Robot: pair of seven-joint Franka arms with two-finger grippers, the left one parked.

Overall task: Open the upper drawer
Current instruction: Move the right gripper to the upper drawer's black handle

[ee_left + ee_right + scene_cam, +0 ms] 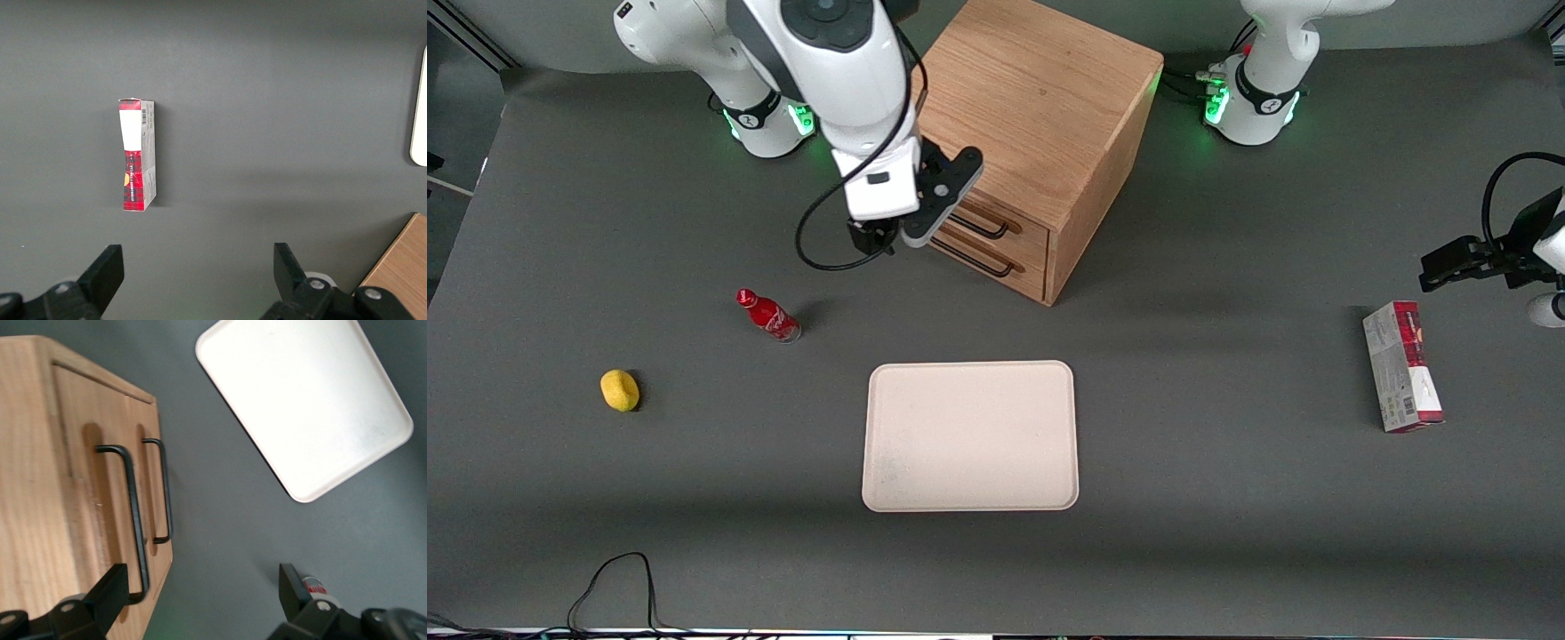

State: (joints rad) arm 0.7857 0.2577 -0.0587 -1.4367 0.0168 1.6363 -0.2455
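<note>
The oak cabinet (1040, 98) stands near the robots' bases, both drawer fronts flush with its face. The upper drawer (1021, 229) carries a thin black wire handle (983, 227); the lower drawer's matching handle (983, 258) runs just beneath. My right gripper (885, 242) hovers in front of the drawers, at the end of the handles toward the working arm's side. In the right wrist view the gripper (202, 587) is open and empty. One of its fingers (110, 593) lies beside the end of the upper drawer's handle (133, 520), apart from it.
A cream tray (969, 436) lies nearer the front camera than the cabinet. A red bottle (767, 316) and a yellow lemon (619, 390) lie toward the working arm's end of the table. A red-and-white carton (1400, 366) stands toward the parked arm's end.
</note>
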